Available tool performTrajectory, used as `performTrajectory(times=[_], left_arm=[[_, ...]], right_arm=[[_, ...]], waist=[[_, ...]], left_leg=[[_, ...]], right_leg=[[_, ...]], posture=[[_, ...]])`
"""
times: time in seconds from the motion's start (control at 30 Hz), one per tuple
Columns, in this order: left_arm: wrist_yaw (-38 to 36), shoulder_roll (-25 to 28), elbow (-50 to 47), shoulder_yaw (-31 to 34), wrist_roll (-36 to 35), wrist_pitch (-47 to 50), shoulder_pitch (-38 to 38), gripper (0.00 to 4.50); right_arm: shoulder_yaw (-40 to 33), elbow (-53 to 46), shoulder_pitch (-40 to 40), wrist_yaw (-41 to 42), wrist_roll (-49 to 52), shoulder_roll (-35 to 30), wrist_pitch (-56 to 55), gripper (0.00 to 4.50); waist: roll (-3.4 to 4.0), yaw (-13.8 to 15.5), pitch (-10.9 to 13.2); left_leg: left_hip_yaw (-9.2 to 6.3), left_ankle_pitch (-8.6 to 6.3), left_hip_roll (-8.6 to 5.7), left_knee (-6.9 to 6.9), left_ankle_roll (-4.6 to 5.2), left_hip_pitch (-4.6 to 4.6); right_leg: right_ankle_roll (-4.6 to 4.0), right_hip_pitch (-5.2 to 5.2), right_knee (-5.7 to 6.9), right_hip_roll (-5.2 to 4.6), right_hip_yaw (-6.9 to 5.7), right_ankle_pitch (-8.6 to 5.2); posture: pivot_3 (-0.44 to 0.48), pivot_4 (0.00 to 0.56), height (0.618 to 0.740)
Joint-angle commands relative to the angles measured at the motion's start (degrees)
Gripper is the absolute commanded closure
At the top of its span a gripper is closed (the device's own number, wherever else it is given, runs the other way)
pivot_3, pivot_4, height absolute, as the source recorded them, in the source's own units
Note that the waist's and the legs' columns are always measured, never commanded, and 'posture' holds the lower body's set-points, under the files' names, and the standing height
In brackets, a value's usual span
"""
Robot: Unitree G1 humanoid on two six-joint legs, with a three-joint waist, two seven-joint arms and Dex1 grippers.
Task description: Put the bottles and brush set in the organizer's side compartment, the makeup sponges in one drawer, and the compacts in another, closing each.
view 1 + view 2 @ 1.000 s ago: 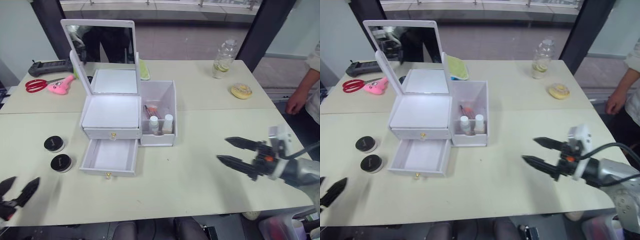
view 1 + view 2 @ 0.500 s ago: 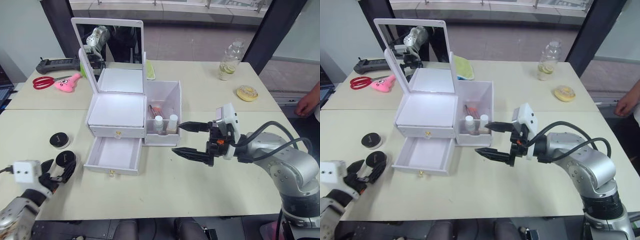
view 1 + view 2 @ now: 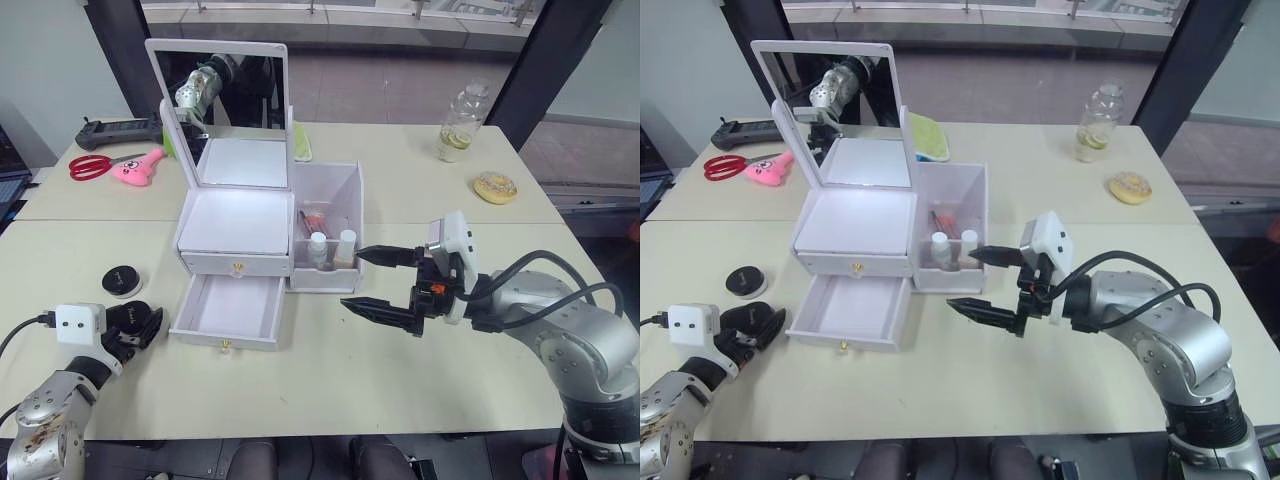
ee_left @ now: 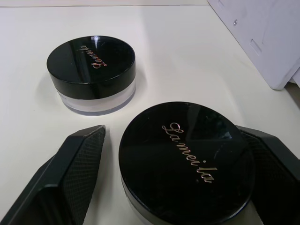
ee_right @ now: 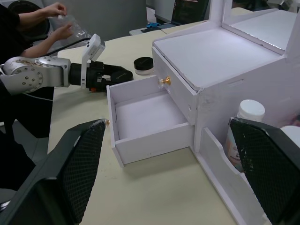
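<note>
Starting at your left, the left gripper [image 4: 176,183] sits low on the tabletop [image 3: 420,390] with its jaws spread around the nearer compact [image 4: 186,159]; whether the pads actually touch its rim is hard to tell. The other compact [image 3: 120,281] rests just beyond it. Next comes the organizer [image 3: 235,225], lower drawer [image 3: 226,312] pulled out, upper one shut. Its side bin [image 3: 328,215] holds two bottles [image 3: 318,249] and the brush set [image 3: 310,222]. Your right gripper [image 3: 385,283] hovers near the bin, jaws wide, holding nothing.
</note>
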Motion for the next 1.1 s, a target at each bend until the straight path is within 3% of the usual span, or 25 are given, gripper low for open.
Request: performTrajectory(times=[0.03,0.23,0.47,0.57,0.7,1.1], left_arm=[[-1.04,-0.67,-1.40,-0.20,-1.27,0.49,1.36,1.45],[-3.87,0.33,-8.55,4.22,-7.59,1.34,4.96,1.57],[-11.27,10.47,-17.39,6.80,-14.60,7.64,4.74,1.57],[-15.03,14.11,-18.03,5.30,-18.28,11.45,2.21,1.57],[-18.97,16.66,-15.99,0.10,-18.10,13.78,-1.83,1.57],[-21.87,15.12,-14.15,-7.77,-15.87,14.14,-4.81,1.57]], right_arm=[[-0.72,-1.50,-0.39,-0.33,1.20,0.04,0.15,0.00],[-0.75,-1.35,-0.01,-0.31,1.23,-0.18,0.42,0.00],[-0.14,-0.96,1.12,-0.70,0.28,0.11,0.18,0.00],[0.00,-1.19,1.66,-1.36,0.02,0.24,0.13,0.00],[-0.01,-2.14,2.59,-2.78,0.18,0.54,0.14,0.00],[-2.55,-6.51,6.28,-7.69,1.75,-0.26,1.19,0.00]], waist=[[0.00,0.00,0.00],[-0.01,-0.37,0.01],[-0.06,-0.01,0.05],[-0.05,-0.15,0.06],[-0.03,-0.46,0.07],[-0.03,-0.46,0.07]], left_leg=[[0.00,0.00,0.00,0.00,0.00,0.00],[0.00,0.00,0.01,-0.02,0.00,-0.01],[-0.02,0.00,0.02,-0.01,0.00,-0.02],[0.01,0.00,0.01,-0.01,-0.01,-0.02],[0.01,0.00,0.01,-0.06,0.00,-0.02],[0.00,0.00,0.02,-0.07,0.00,-0.05]], right_leg=[[0.00,0.00,0.00,0.00,-0.01,0.00],[0.00,-0.01,-0.03,0.00,-0.01,0.00],[-0.02,-0.01,-0.04,0.00,-0.04,-0.01],[-0.01,-0.02,-0.06,-0.03,-0.02,-0.01],[-0.01,-0.05,-0.05,-0.02,-0.02,-0.02],[-0.01,-0.07,-0.05,0.00,-0.01,-0.02]], posture=[[0.000,0.150,0.740],[0.000,0.150,0.740],[0.000,0.150,0.740],[0.000,0.150,0.740],[0.000,0.150,0.740],[0.000,0.150,0.740]])
